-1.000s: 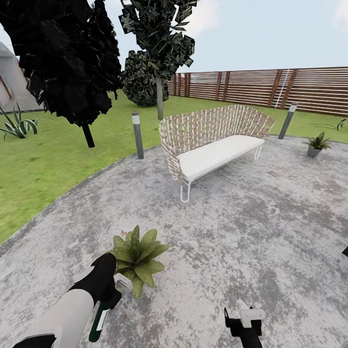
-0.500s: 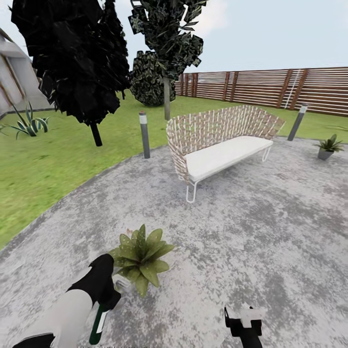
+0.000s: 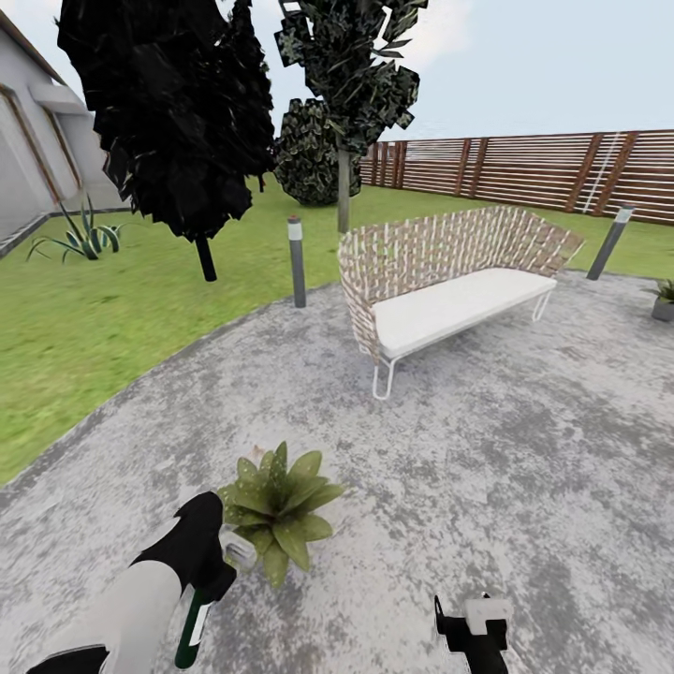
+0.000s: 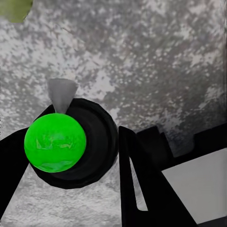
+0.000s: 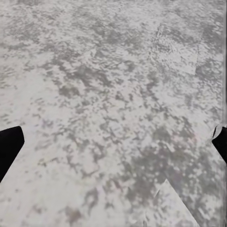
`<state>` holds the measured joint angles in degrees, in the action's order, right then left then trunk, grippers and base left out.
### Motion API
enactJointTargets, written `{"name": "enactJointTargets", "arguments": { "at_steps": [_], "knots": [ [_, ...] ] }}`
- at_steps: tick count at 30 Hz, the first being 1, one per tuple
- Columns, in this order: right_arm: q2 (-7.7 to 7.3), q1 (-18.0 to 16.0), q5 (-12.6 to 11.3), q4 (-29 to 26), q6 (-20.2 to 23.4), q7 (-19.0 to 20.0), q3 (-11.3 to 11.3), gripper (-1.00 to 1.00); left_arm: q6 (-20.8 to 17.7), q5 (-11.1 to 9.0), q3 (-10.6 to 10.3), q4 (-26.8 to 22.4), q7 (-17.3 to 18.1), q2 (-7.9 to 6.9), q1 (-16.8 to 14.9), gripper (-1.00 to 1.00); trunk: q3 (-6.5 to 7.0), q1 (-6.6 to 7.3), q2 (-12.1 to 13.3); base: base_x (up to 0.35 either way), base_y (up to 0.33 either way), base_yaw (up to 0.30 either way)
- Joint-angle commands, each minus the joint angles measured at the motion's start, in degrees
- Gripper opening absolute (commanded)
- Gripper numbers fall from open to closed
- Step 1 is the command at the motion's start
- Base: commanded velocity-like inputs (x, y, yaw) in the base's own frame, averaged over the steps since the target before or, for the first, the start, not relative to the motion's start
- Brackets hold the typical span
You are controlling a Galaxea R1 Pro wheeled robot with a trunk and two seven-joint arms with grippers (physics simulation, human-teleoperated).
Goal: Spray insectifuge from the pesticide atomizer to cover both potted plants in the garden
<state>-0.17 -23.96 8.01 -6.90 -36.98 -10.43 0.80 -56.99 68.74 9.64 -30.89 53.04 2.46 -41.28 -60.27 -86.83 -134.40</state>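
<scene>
Grey speckled paving (image 3: 487, 487) lay under both arms. Left gripper (image 3: 208, 573) clenched the pesticide atomizer (image 3: 194, 622), its pale head (image 3: 236, 546) just beside the near potted plant (image 3: 278, 510). Right gripper (image 3: 473, 625) hung spread, nothing held.

A garden: lawn (image 3: 112, 318), speckled paving (image 3: 487, 449), wicker bench (image 3: 449, 271), bollard lights (image 3: 297, 260), trees (image 3: 178, 122), slatted fence (image 3: 543, 168).
</scene>
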Motion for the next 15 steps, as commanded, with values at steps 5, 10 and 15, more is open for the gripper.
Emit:
{"name": "enactJointTargets", "arguments": {
  "at_steps": [5, 10, 15],
  "knots": [
    [0.00, -0.03, 0.61, 0.12, -0.03, -0.56, 0.08, 1.00, -0.22, 1.11, 0.30, 0.10, 0.49, 0.09, -0.03, -1.00, -0.05, -0.01, -0.02, 0.140, -0.240, 0.001],
    [0.00, -0.03, 0.61, 0.13, -0.03, -0.56, 0.08, 1.00, -0.28, 1.22, 0.21, -0.45, -0.72, 0.09, -0.03, -1.00, -0.05, -0.01, -0.02, 0.018, -0.269, 0.149],
    [0.00, -0.03, 0.61, 0.13, -0.03, -0.49, 0.08, 1.00, -0.34, 0.54, 0.28, 0.14, -4.66, 0.11, -0.03, -1.00, -0.05, -0.01, -0.02, 0.001, -0.272, 0.270]
  ]
}}
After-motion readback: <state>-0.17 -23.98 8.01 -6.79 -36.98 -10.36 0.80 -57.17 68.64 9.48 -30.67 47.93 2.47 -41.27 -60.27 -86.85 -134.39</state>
